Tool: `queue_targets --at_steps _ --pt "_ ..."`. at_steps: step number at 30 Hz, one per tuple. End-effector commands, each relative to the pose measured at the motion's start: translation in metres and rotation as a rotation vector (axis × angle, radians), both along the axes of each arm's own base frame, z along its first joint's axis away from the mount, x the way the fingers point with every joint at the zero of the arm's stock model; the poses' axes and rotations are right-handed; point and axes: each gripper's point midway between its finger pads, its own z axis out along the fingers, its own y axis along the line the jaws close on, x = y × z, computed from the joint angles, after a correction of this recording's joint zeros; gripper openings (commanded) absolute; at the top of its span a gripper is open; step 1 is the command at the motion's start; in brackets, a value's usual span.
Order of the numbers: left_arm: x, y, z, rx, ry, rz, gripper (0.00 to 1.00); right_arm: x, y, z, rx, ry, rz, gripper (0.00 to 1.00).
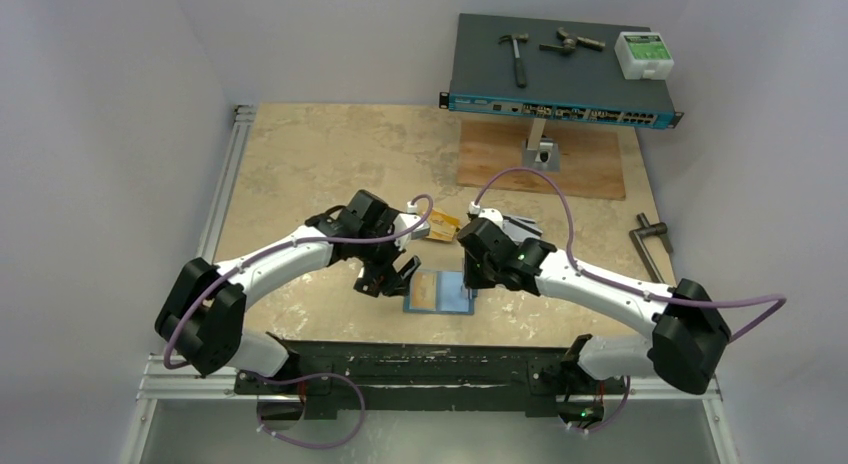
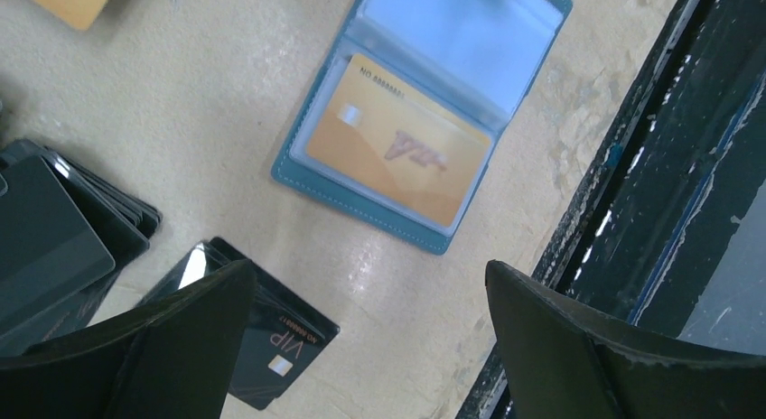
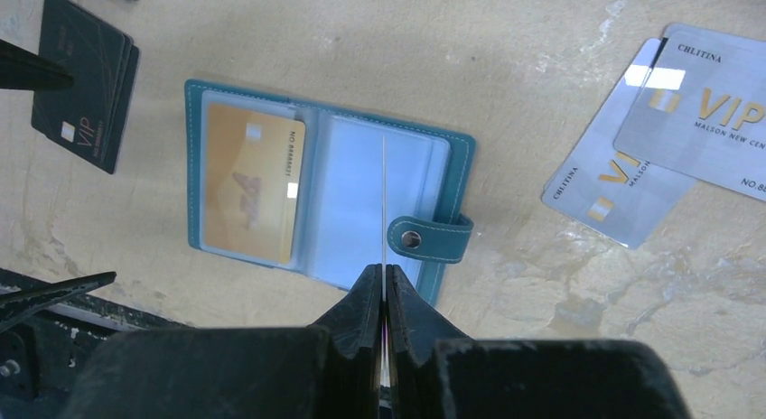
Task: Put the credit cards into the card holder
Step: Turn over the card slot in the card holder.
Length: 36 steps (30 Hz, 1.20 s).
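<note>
Links: glossy white tapered shells on the left arm [image 1: 285,262] and the right arm [image 1: 600,284].
Joints: bulky matte black housings [image 1: 205,324] at shoulder, elbow and wrist.
Cables: thin purple cables [image 1: 567,206], one along each arm.
Light: small green indicator light [image 1: 521,252] on the right arm's black wrist housing.
Left gripper [image 2: 368,267]: two broad black wedge-shaped fingers, edges scuffed pale.
Right gripper [image 3: 384,276]: two black tapered fingers on a wide black block.
Finish: fingers look rubbery, though blur leaves that unsure.

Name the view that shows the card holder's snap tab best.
Right wrist: the snap tab lies whole and sharp there. Left wrist shows the card holder open, its tab cropped. Top external shows the holder too small.
</note>
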Motion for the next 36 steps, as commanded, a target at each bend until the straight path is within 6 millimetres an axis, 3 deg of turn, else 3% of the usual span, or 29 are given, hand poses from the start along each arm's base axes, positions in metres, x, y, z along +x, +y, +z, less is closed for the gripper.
queue_targets --at_steps 1,5,9,12,17,30,36 --pt "0.011 -0.028 0.021 -0.164 -0.074 -0.033 1.00 -0.006 -0.016 -0.010 -0.025 0.013 -0.052 0.00" --pt "0.009 -0.035 0.013 -0.239 -0.095 -0.028 1.00 -0.010 -0.008 -0.009 0.055 0.019 -0.062 0.00" --pt "0.000 -0.036 0.000 -0.293 -0.109 -0.044 0.97 -0.014 -0.012 -0.012 0.082 0.019 -0.090 0.00" --pt "-0.001 -0.039 0.003 -0.340 -0.145 -0.061 0.94 -0.017 -0.008 -0.012 0.130 0.017 -0.093 0.00" --pt "-0.009 -0.044 -0.006 -0.333 -0.029 -0.081 0.84 -0.017 -0.002 -0.013 0.203 0.004 -0.111 0.00" --pt "-0.012 -0.047 -0.023 -0.301 0.102 -0.050 0.75 -0.016 -0.009 -0.028 0.190 0.001 -0.153 0.00" --pt "-0.009 -0.047 -0.027 -0.282 0.105 -0.038 0.70 -0.012 -0.021 -0.020 0.156 -0.044 -0.174 0.00"
